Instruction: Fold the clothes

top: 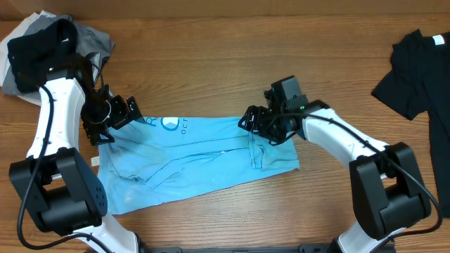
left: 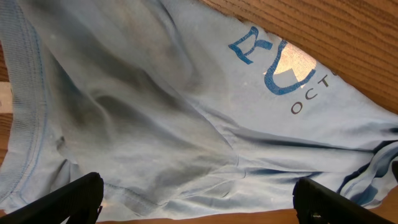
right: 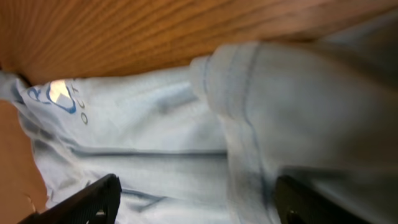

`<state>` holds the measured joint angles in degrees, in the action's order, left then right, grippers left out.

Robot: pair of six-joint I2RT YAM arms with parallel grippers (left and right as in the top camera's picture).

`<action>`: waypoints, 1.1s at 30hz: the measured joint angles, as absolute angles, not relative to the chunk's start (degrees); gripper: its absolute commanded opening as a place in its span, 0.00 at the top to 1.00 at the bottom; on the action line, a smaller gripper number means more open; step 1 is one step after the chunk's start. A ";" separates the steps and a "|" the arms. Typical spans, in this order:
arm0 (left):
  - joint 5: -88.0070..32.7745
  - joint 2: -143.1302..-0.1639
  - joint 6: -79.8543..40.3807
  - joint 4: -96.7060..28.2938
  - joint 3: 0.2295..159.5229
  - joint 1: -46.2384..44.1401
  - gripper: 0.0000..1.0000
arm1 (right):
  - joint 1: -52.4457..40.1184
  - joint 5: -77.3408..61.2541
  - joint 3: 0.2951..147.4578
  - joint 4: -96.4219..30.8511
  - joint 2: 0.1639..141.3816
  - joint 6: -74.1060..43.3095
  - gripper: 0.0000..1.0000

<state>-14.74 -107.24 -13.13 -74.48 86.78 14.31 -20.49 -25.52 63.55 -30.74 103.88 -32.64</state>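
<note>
Blue shirt half-folded into a rumpled band, black shirt and grey pile unfolded; left gripper and right gripper both spread, empty.

The overhead camera faces straight down on the surface from far enough to frame both arms. The left wrist camera looks past the left end effector at close range onto the light blue T-shirt. The right wrist camera, behind the right end effector, sits nearer still and is partly blurred. All three views share the blue print.
</note>
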 measured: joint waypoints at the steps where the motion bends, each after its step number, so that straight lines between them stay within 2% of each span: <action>1: -14.74 -107.24 -13.10 -74.50 86.76 14.33 0.00 | -19.75 -25.52 65.43 -34.30 103.88 -31.88 0.15; 7: -14.72 -107.24 -13.10 -74.30 86.70 14.33 0.00 | -15.07 -25.21 75.59 -49.69 101.45 -25.08 0.00; 14: -14.72 -107.24 -13.10 -74.32 86.70 14.33 0.00 | -7.77 -18.20 81.73 -61.49 97.23 -16.03 0.00; 18: -14.74 -107.24 -13.10 -74.32 86.70 14.33 0.00 | -1.93 -17.41 80.12 -61.71 98.78 -10.46 0.00; 22: -14.74 -107.24 -13.10 -74.13 86.70 14.33 0.00 | 1.41 -22.17 76.60 -59.18 101.95 -4.21 0.00; 25: -14.74 -107.24 -13.10 -74.13 86.70 14.33 0.00 | 1.34 -27.70 72.77 -56.38 105.36 -0.08 0.00; 33: -14.74 -107.24 -13.10 -73.87 86.70 14.33 0.00 | 1.08 -37.26 65.08 -49.28 107.44 1.96 0.00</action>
<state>-14.74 -107.24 -13.10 -73.87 86.70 14.33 1.08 -37.26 65.08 -49.28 107.44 1.96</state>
